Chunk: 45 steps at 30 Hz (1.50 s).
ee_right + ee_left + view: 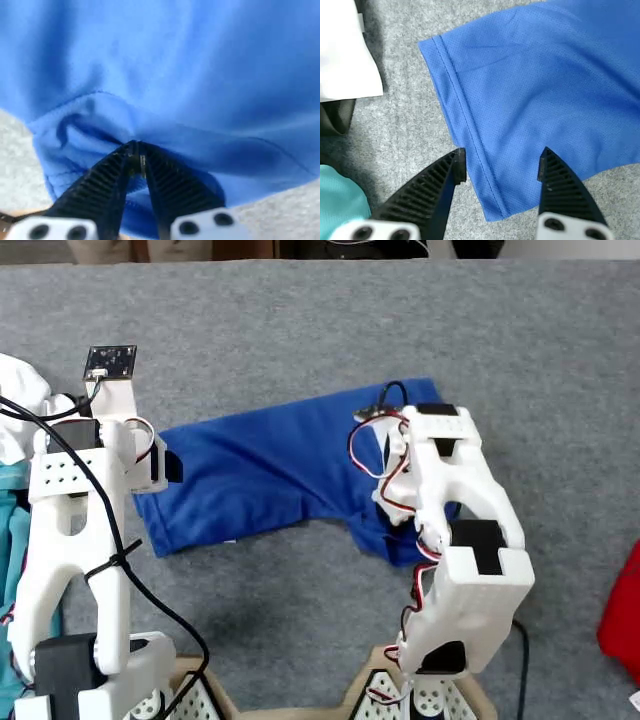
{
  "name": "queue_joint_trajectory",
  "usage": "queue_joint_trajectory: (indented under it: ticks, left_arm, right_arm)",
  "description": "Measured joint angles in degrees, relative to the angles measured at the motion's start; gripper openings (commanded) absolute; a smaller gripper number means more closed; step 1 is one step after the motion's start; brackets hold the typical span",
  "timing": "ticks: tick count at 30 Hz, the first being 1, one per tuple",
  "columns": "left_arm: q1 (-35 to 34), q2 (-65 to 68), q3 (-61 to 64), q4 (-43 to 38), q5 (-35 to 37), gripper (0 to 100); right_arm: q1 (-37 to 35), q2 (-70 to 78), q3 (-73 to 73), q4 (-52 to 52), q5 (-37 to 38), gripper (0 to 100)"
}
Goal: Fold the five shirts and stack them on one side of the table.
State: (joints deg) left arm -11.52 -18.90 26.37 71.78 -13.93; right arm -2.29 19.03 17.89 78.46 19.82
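Observation:
A blue shirt (270, 465) lies spread across the middle of the grey table. My left gripper (501, 160) hangs open over the shirt's hemmed left edge (465, 125), one finger on each side of the seam, near the corner. My right gripper (136, 152) is shut on a bunched fold of the blue shirt (190, 90) at its right side. In the high view the right arm (450, 500) covers that part of the shirt, and the left arm (85, 490) stands at the shirt's left end.
A white shirt (20, 405) and a teal shirt (12, 530) lie at the table's left edge, also seen as white cloth (345, 55) and teal cloth (340, 200). A red garment (622, 615) sits at the right edge. Bare grey table (300, 320) stretches behind the shirt.

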Motion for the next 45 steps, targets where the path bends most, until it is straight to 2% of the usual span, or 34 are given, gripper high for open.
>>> queue_joint_trajectory:
  ticks: [10, 21, 27, 31, 39, 42, 45]
  left_arm:
    - [0.0, 0.0, 0.0, 0.0, 0.0, 24]
    - [0.0, 0.0, 0.0, 0.2, 0.0, 24]
    - [0.0, 0.0, 0.0, 0.6, 0.0, 24]
    - [0.0, 0.0, 0.0, 1.3, 0.0, 24]
    - [0.0, 0.0, -0.2, 1.0, 0.2, 24]
    - [0.0, 0.0, -0.2, -1.8, 3.1, 24]
    - [0.0, 0.0, -0.2, -5.1, 6.9, 24]
  right_arm:
    - [0.0, -0.3, 0.4, 2.8, -5.6, 0.5]
    - [0.0, -16.9, 12.7, 1.8, -6.2, 0.5]
    - [0.0, -17.8, 21.6, -2.3, -6.2, 0.5]
    - [0.0, -18.7, 22.0, -2.9, -6.2, 0.5]
    - [3.1, -25.2, 11.7, -3.3, -6.2, 0.5]
    - [3.7, -25.1, 4.8, -6.9, -6.2, 1.6]
    - [3.7, -20.8, -1.8, -11.3, -5.8, 7.5]
